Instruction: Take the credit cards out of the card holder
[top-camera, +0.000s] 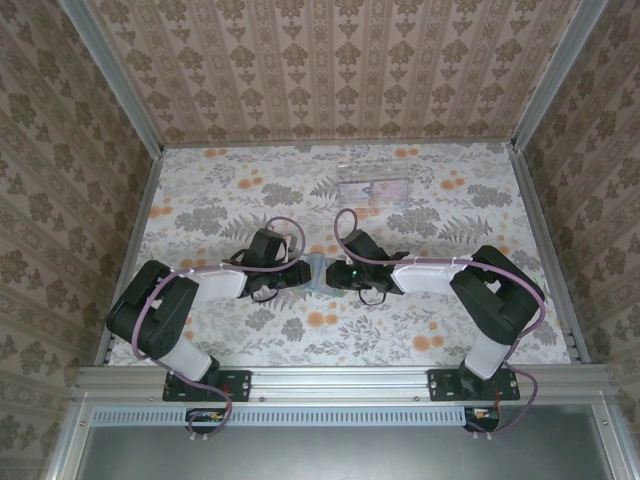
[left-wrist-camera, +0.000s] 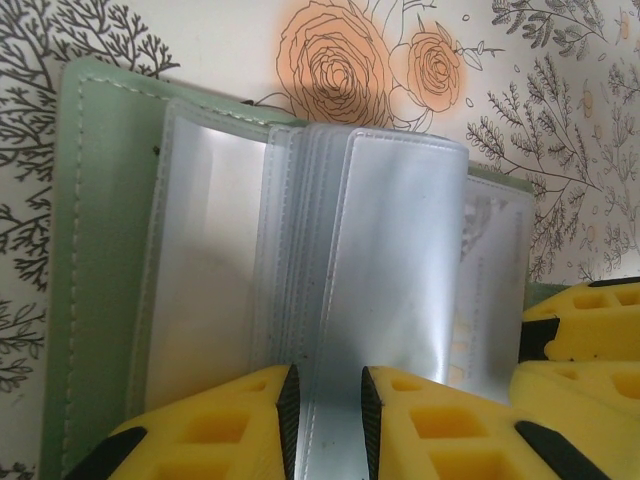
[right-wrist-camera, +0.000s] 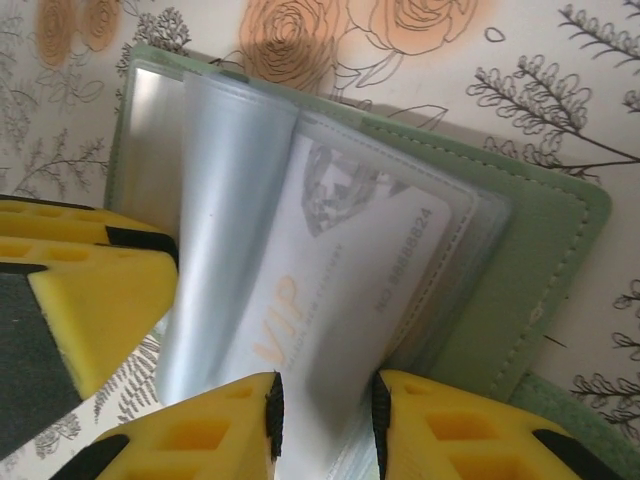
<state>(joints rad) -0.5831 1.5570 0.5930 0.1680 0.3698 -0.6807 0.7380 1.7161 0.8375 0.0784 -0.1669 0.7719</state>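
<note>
Two robot arms meet over the middle of a flower-patterned worktop (top-camera: 220, 200), where an open green card holder (top-camera: 319, 268) lies between them, well short of the far edge. The left fingers (left-wrist-camera: 230, 430) sit narrow, pinching one clear plastic sleeve (left-wrist-camera: 390, 260) that stands up from the holder's spine and curls over at its top. Beside it more clear sleeves fan out across the stitched green cover. From the opposite side, the right fingers (right-wrist-camera: 450, 420) are still part open, not yet clamped on the near edge of a sleeve that holds a pale card (right-wrist-camera: 350, 270) printed with "VIP" in orange letters, a faint emblem and a number. That card lies flat inside its pocket, against the green cover. Each wrist camera catches the other arm's yellow fingers just beside the holder, at the edge of its view. A clear plastic tray (top-camera: 375, 186) rests near the far edge of the worktop, well apart from both arms.
</note>
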